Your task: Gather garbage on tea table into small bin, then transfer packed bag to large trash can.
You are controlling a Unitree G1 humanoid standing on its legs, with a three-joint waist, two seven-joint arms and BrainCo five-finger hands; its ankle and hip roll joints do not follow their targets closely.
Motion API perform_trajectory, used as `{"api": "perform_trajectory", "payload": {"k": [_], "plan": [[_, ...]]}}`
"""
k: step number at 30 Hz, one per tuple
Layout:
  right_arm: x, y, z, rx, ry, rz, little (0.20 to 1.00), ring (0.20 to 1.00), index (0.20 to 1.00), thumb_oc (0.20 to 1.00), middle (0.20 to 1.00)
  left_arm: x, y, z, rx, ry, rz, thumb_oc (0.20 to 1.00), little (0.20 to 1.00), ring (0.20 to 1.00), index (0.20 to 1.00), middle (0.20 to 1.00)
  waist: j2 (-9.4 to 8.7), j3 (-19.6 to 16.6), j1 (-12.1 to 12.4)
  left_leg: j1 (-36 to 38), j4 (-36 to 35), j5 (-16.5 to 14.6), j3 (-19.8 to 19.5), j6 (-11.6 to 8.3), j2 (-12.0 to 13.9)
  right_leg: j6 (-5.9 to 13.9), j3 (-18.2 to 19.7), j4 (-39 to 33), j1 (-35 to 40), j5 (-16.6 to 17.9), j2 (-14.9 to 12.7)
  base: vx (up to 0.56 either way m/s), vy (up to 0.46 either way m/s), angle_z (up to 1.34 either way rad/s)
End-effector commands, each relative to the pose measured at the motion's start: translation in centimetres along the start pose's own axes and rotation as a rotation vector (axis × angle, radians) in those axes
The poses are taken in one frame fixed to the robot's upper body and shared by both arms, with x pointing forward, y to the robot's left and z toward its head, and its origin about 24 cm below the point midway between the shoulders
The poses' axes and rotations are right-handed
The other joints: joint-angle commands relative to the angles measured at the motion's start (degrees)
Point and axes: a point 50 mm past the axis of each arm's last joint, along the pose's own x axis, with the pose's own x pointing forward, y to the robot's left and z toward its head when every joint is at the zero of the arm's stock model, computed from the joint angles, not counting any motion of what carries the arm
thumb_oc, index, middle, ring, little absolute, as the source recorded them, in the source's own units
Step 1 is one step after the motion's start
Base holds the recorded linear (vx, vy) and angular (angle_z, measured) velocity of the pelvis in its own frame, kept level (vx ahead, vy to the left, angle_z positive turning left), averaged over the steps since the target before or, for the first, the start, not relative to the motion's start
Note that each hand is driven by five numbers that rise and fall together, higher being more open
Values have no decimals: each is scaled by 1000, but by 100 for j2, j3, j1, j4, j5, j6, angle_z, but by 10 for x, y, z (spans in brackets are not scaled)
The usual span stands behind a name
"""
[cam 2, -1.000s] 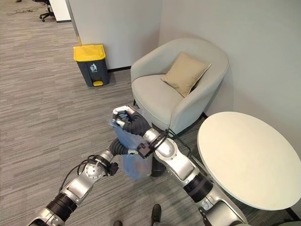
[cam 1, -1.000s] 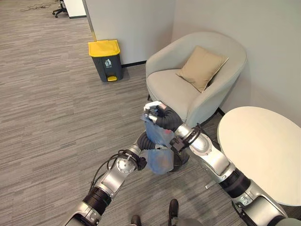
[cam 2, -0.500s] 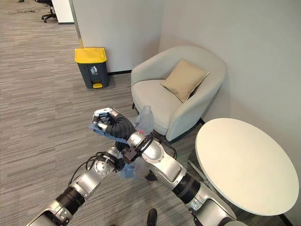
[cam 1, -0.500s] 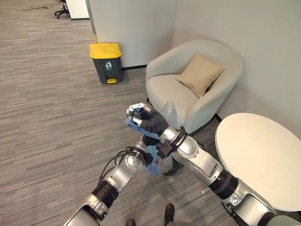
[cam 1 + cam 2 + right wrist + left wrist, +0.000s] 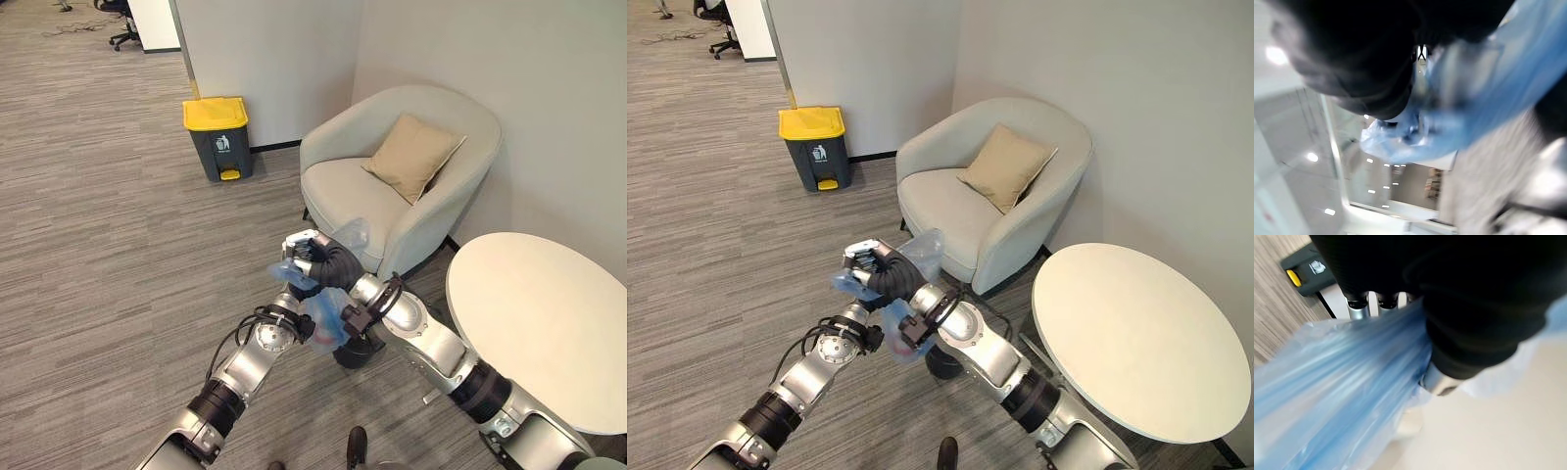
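Left eye view has the right hand (image 5: 312, 253) raised with its fingers curled round the top of the blue bag (image 5: 331, 323). The bag hangs just below it, above a small dark bin (image 5: 353, 353). The left hand (image 5: 294, 315) touches the bag; its grip cannot be told.

Both head cameras are looking down from high up, sharing the armchair (image 5: 397, 186); wrist cameras are sitting very close against the blue bag (image 5: 1347, 382).

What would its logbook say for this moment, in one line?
phase: closing left hand on bag | right hand: grips blue bag top | left hand: at bag | yellow-lidded bin: ahead, lid shut
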Motion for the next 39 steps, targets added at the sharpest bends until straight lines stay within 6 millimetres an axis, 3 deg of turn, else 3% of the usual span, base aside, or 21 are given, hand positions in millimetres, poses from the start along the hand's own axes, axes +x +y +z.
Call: {"api": "perform_trajectory", "payload": {"k": [1, 6, 7, 8, 9, 11, 15, 16, 17, 18, 19, 20, 21, 25, 30, 35, 36, 37, 39], "plan": [[0, -14, 43, -269, -211, -67, 1000, 1000, 1000, 1000, 1000, 9, 17, 30, -70, -174, 59, 200, 200, 200, 200, 200, 102, -25, 60, -111, -73, -218, -280, -165, 119, 469, -36, 399, 789, -1441, -106, 0, 0, 0], [-21, -35, 50, -613, -198, -143, 1000, 1000, 1000, 1000, 1000, -9, 38, 11, -69, -121, 136, 200, 200, 200, 200, 200, 127, -39, 36, -87, -75, -209, -278, -167, 148, 476, -28, 384, 804, -1445, -94, 0, -7, 0], [-22, -35, 49, -614, -197, -143, 1000, 1000, 1000, 1000, 1000, -10, 37, 11, -70, -120, 135, 200, 200, 200, 200, 200, 130, -44, 36, -85, -75, -210, -277, -167, 149, 476, -27, 385, 805, -1446, -93, -10, -33, -2], [-31, -45, 43, -708, -140, -175, 1000, 1000, 1000, 1000, 1000, -19, 44, -3, -69, -65, 160, 200, 200, 200, 200, 200, 141, -35, 25, -83, -74, -197, -271, -166, 155, 482, -23, 386, 807, -1445, -85, 0, 0, 0], [-32, -45, 42, -707, -138, -175, 1000, 1000, 1000, 1000, 1000, -19, 44, -3, -70, -64, 159, 200, 200, 200, 200, 200, 143, -44, 28, -81, -76, -198, -270, -166, 156, 482, -22, 385, 809, -1445, -84, -5, -35, -2], [-49, -57, 30, -729, -45, -229, 1000, 1000, 1000, 1000, 1000, -34, 50, -23, -74, 22, 175, 200, 200, 200, 200, 200, 170, -50, 3, -73, -77, -189, -267, -167, 157, 481, -28, 380, 819, -1452, -77, 0, 0, 0], [-86, -73, -1, -653, 150, -331, 1000, 1000, 1000, 1000, 1000, -59, 61, -54, -69, 159, 202, 200, 200, 200, 200, 200, 211, -46, -21, -82, -77, -170, -272, -170, 155, 483, -37, 381, 819, -1461, -75, 2, -3, 1], [-113, -78, -27, -554, 299, -396, 1000, 1000, 1000, 1000, 1000, -72, 67, -69, -91, 228, 220, 200, 200, 200, 200, 200, 226, -27, -37, -76, -78, -159, -276, -174, 161, 485, -53, 390, 828, -1471, -79, -14, -20, 5], [-113, -78, -28, -553, 300, -396, 1000, 1000, 1000, 1000, 1000, -72, 67, -69, -91, 229, 219, 200, 200, 200, 200, 200, 224, -38, -35, -83, -79, -158, -277, -174, 160, 485, -54, 389, 822, -1470, -80, -20, -18, 4], [-144, -80, -53, -449, 449, -469, 1000, 1000, 1000, 1000, 1000, -87, 74, -83, -116, 296, 239, 200, 200, 200, 200, 200, 244, -15, -52, -98, -72, -151, -285, -174, 163, 476, -65, 403, 813, -1477, -79, 0, 0, 0], [-158, -80, -64, -408, 517, -495, 1000, 1000, 1000, 1000, 1000, -95, 78, -89, -132, 322, 246, 200, 200, 200, 200, 200, 253, -9, -56, -100, -70, -149, -292, -176, 164, 469, -76, 405, 815, -1488, -77, -15, -12, -3], [-158, -80, -64, -406, 518, -495, 1000, 1000, 1000, 1000, 1000, -95, 78, -89, -132, 323, 245, 200, 200, 200, 200, 200, 249, -16, -56, -100, -70, -151, -294, -177, 164, 469, -78, 405, 817, -1491, -77, 0, 0, 0], [-189, -77, -84, -340, 654, -550, 1000, 1000, 1000, 1000, 1000, -113, 84, -101, -168, 388, 276, 200, 200, 200, 200, 200, 264, 14, -60, -87, -66, -150, -307, -180, 166, 456, -98, 411, 838, -1515, -66, 0, 0, 0], [-230, -67, -112, -204, 831, -633, 1000, 1000, 1000, 1000, 1000, -143, 92, -124, -248, 507, 355, 200, 200, 200, 200, 200, 267, 56, -36, -129, -40, -133, -384, -197, 168, 422, -149, 432, 833, -1563, -48, -14, -25, 6], [-251, -64, -126, -180, 937, -663, 1000, 1000, 1000, 1000, 1000, -162, 99, -136, -262, 574, 409, 200, 200, 200, 200, 200, 263, 191, 58, -285, 155, -152, -486, -207, 192, 374, -200, 469, 789, -1594, -35, -36, -31, 9], [-254, -67, -128, -176, 947, -686, 1000, 1000, 1000, 1000, 1000, -164, 103, -140, -244, 597, 411, 200, 200, 200, 200, 200, 230, 444, 145, -673, 534, -175, -560, -248, 209, 355, -341, 515, 649, -1584, -79, -108, -19, 18], [-254, -72, -129, -182, 946, -712, 1000, 1000, 1000, 1000, 1000, -153, 101, -138, -229, 581, 381, 200, 200, 200, 200, 200, 175, 659, 200, -1123, 969, -178, -411, -319, 225, 347, -566, 528, 535, -1540, -197, -142, -2, 45], [-253, -72, -129, -182, 945, -713, 1000, 1000, 1000, 1000, 1000, -152, 101, -138, -229, 580, 381, 200, 200, 200, 200, 200, 178, 651, 191, -1161, 1007, -193, -423, -319, 227, 347, -577, 530, 520, -1540, -196, -169, 11, 50], [-257, -72, -130, -185, 961, -731, 1000, 1000, 1000, 1000, 1000, -145, 98, -136, -226, 565, 361, 200, 200, 200, 200, 200, 179, 673, 149, -1263, 1194, -293, 104, -295, 379, 359, -829, 520, 463, -1530, -294, 0, 44, 58]]}}
